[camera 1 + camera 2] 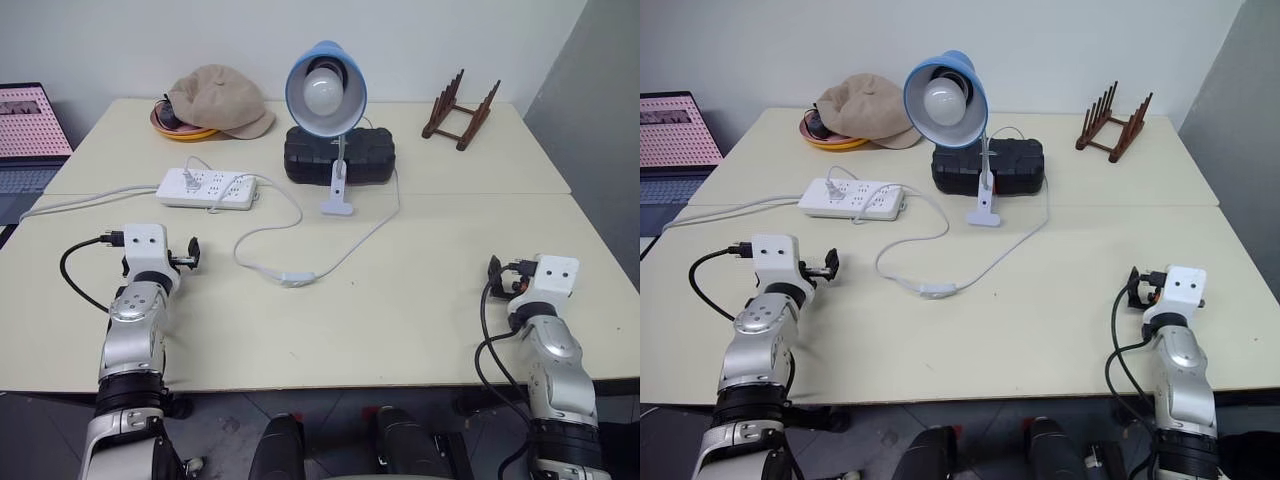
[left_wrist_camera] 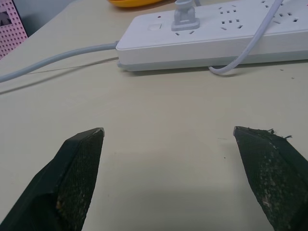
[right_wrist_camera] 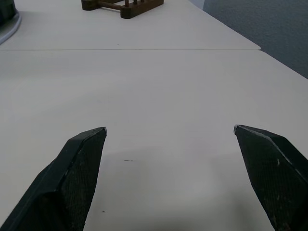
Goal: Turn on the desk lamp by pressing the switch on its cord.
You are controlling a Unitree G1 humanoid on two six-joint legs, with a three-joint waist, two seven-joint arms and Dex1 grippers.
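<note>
The desk lamp (image 1: 325, 90) stands at the table's middle back on its white clip base, its blue shade facing me and its bulb unlit. Its thin white cord (image 1: 350, 249) loops forward across the table. The slim white switch (image 1: 296, 279) lies flat on the table in the middle of that loop. My left gripper (image 2: 168, 130) is open and empty, low over the table, to the left of the switch and well apart from it. At the far right my right gripper (image 3: 170, 129) is open too, over bare table.
A white power strip (image 1: 207, 188) with the cord plugged in lies just ahead of my left gripper. A black case (image 1: 340, 155) sits behind the lamp, a tan cap (image 1: 220, 100) back left, a wooden rack (image 1: 460, 110) back right, a laptop (image 1: 25, 130) far left.
</note>
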